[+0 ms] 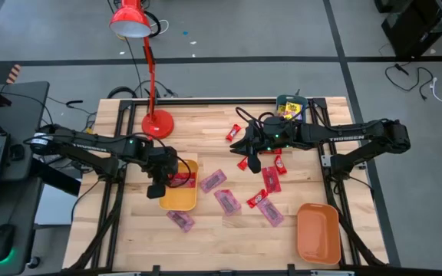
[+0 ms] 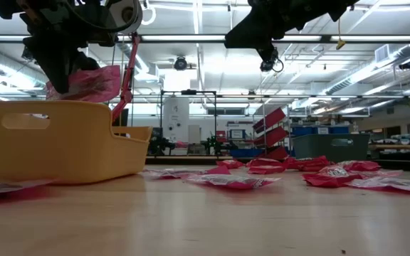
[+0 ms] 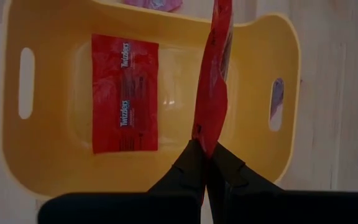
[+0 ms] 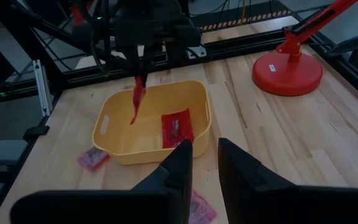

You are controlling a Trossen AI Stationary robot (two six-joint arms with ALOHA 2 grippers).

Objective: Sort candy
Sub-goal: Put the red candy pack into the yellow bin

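Note:
My left gripper point(image 1: 159, 182) hangs over the yellow tray point(image 1: 184, 201) and is shut on a red candy wrapper point(image 3: 213, 81). That wrapper also shows in the right wrist view as a red wrapper point(image 4: 135, 102) hanging over the tray. One red Twizzlers packet point(image 3: 124, 93) lies flat on the tray's floor. My right gripper point(image 4: 205, 163) is held above the table's middle. It is open with nothing between its fingers, and red and pinkish candy point(image 1: 269, 178) lies below it. More candy point(image 1: 213, 181) is spread between the trays. My left gripper pinches one end of the red wrapper point(image 3: 202, 135) between its two fingers, which slant steeply down from above. The wrapper hangs edge-on below the fingers, over the yellow tray's inside and clear of the tray's rim point(image 2: 62, 105).
A red desk lamp stands with its base point(image 1: 157, 121) at the table's far left, near the yellow tray. An orange tray point(image 1: 318, 232) sits at the near right corner. A dark tray point(image 1: 290, 107) with yellow packets is at the far edge. A laptop is off the table's left.

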